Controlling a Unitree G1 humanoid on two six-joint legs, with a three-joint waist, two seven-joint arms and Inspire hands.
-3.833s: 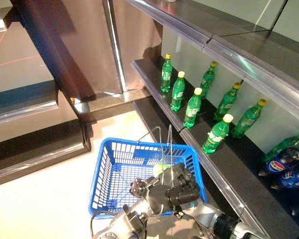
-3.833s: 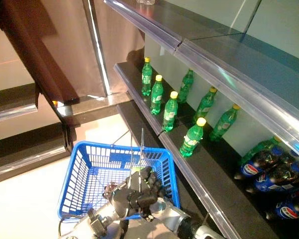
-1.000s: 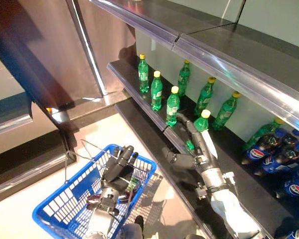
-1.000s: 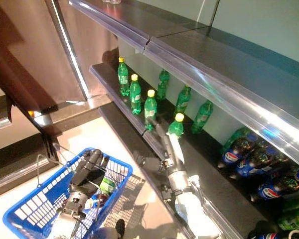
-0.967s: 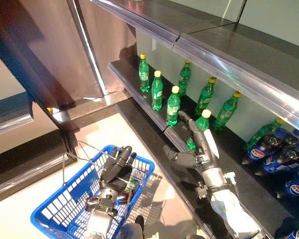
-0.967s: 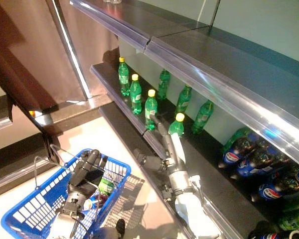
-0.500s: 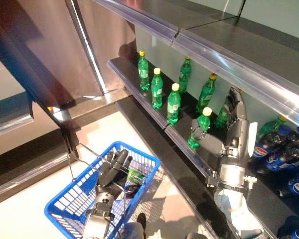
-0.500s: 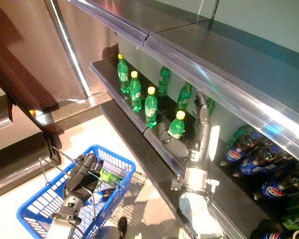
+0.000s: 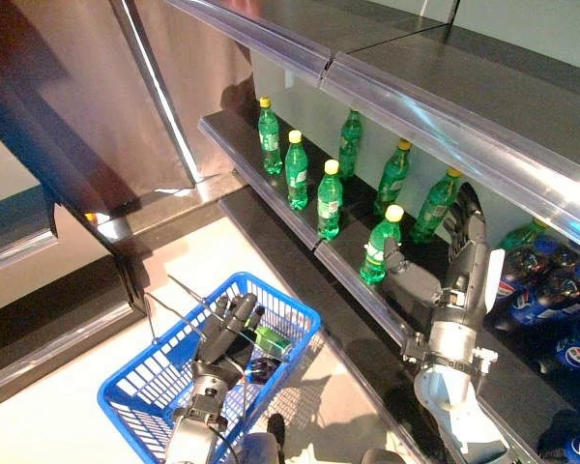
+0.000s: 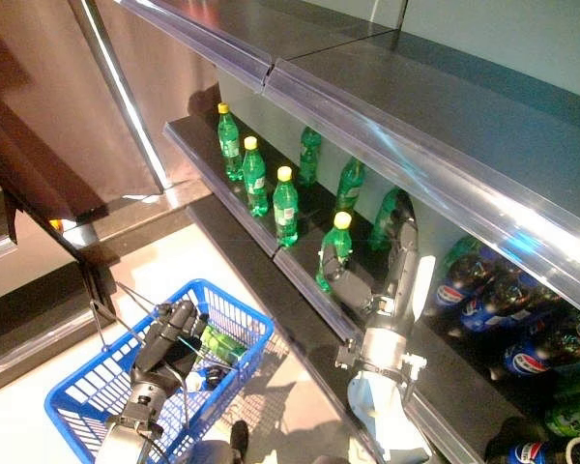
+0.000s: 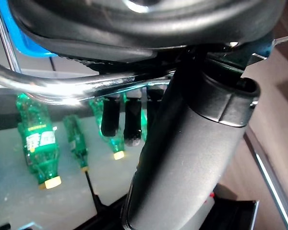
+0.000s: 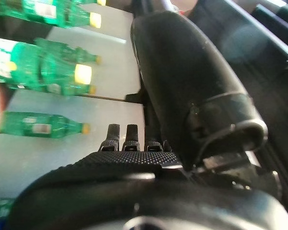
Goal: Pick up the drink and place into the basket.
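Seven green bottles with yellow caps stand on the middle shelf [image 9: 271,193] of the display. Three run in a front row from the far end: the first [image 9: 269,136], the second [image 9: 297,171] and the third [image 9: 329,200]. A fourth [image 9: 377,246] stands nearest the shelf's front lip. Behind them three more line the back wall: one [image 9: 349,144], another [image 9: 392,179] and the last [image 9: 435,205].

The right hand [image 9: 461,259] is raised over the shelf with its fingers straight and spread — open, holding nothing. Its thumb points toward the fourth bottle, just beside it, and its fingertips reach up by the last bottle in the back row. Whether it touches either one I cannot tell.

Further along the same shelf lies a cluster of dark cola bottles [image 9: 546,295] with blue labels, too bunched to count.

Below, the blue basket [image 9: 135,391] hangs over the pale floor [image 9: 48,425]. The left hand [image 9: 227,333] is curled round its wire handle [image 9: 188,300] — the left wrist view shows the metal bar passing under the fingers. Inside the basket lies one green drink bottle [image 9: 271,340] on its side, with another darker item [image 9: 261,369] next to it that I cannot make out.
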